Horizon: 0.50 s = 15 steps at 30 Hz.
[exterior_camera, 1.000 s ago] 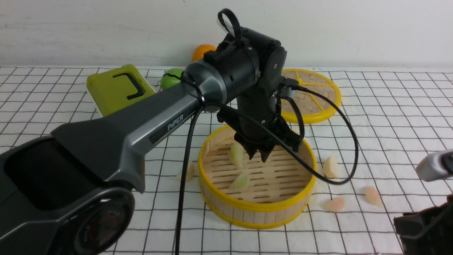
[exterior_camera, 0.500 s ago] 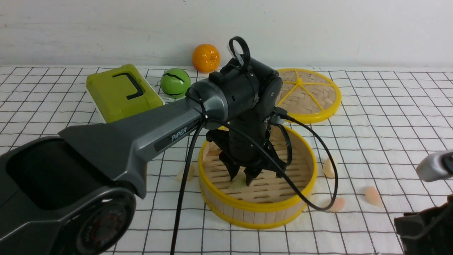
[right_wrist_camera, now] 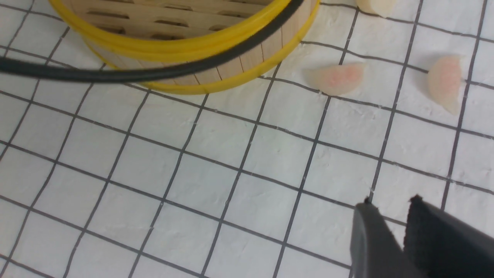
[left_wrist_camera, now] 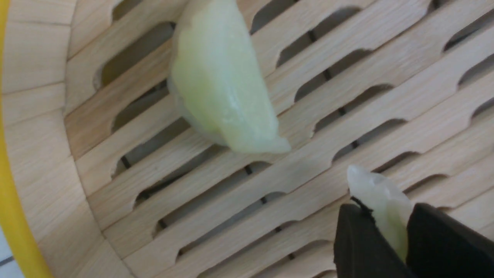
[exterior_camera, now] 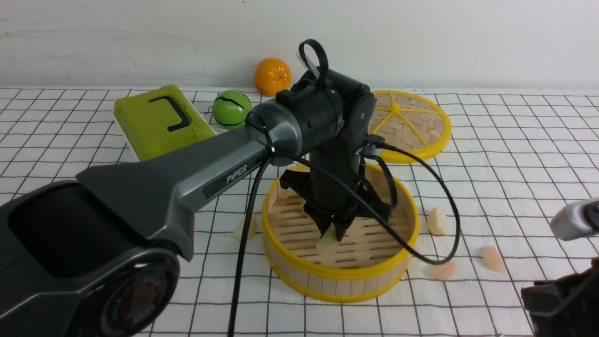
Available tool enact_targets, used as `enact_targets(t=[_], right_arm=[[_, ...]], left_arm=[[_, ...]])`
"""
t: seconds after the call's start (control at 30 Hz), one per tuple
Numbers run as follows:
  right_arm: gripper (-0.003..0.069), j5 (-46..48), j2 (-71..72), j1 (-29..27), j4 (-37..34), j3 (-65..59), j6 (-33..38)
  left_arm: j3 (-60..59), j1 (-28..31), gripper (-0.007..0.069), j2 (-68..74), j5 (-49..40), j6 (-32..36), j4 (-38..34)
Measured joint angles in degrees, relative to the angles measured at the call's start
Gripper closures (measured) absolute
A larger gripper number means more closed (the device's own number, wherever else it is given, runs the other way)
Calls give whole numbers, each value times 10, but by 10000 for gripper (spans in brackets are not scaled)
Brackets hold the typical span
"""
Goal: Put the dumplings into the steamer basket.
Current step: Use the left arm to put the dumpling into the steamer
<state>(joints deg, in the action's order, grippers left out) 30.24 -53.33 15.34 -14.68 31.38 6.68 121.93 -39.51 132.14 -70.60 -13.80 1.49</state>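
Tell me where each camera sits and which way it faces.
Front: between the arms, looking forward over the cloth; the left arm fills it, reaching into the steamer basket.
Left wrist: on the left arm, facing the basket's floor; left fingers pinch a green dumpling.
Right wrist: on the right arm, facing the cloth beside the basket; right fingers show.
Shared: front and right wrist both show pink dumplings.

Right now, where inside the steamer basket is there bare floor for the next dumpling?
Bare slats lie between the left gripper and the steamer basket's right wall, and front-left by the rim. Crowded mid-floor: the held green dumpling with the loose green dumpling close by.
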Motion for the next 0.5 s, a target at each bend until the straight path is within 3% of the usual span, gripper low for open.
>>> enact_targets(t=[0.13, 0.33, 0.5], right_arm=[[514, 0, 0, 0, 0, 0, 0], [513, 1, 0, 0, -4, 0, 0], [512, 1, 0, 0, -4, 0, 0]], left_arm=[[27, 0, 475, -6, 37, -58, -15], [31, 1, 475, 2, 100, -169, 20], [31, 1, 475, 21, 104, -197, 22]])
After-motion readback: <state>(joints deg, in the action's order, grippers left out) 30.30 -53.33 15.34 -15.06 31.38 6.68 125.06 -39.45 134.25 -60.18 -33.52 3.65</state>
